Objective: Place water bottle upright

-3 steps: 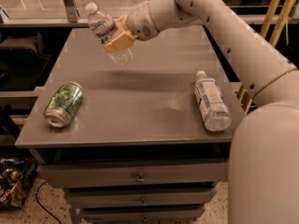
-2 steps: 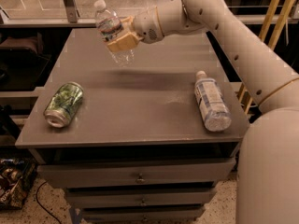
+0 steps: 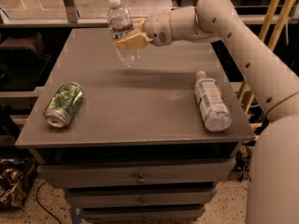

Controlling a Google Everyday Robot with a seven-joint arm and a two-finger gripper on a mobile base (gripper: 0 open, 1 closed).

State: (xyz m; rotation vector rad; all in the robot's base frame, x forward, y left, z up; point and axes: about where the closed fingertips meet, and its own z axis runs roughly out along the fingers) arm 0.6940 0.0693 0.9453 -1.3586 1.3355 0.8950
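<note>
The water bottle (image 3: pixel 121 29) is a slim clear ribbed bottle with a white cap. It hangs nearly upright, cap up, in the air above the far middle of the grey table (image 3: pixel 140 111). My gripper (image 3: pixel 130 40) is shut on the bottle's middle, coming in from the right on the white arm (image 3: pixel 224 27). The bottle's base is a little above the tabletop. The tan fingers (image 3: pixel 132 42) hide only the lower edge of its label band.
A fatter bottle (image 3: pixel 212 101) with a large white-blue label lies on its side at the table's right. A green drink can (image 3: pixel 64 104) lies on its side at the left. Drawers sit below the table's front edge. Yellow poles stand at the far right.
The gripper has turned the held bottle from tilted left to nearly upright and shifted it slightly right. The can and the fat bottle have not moved.
</note>
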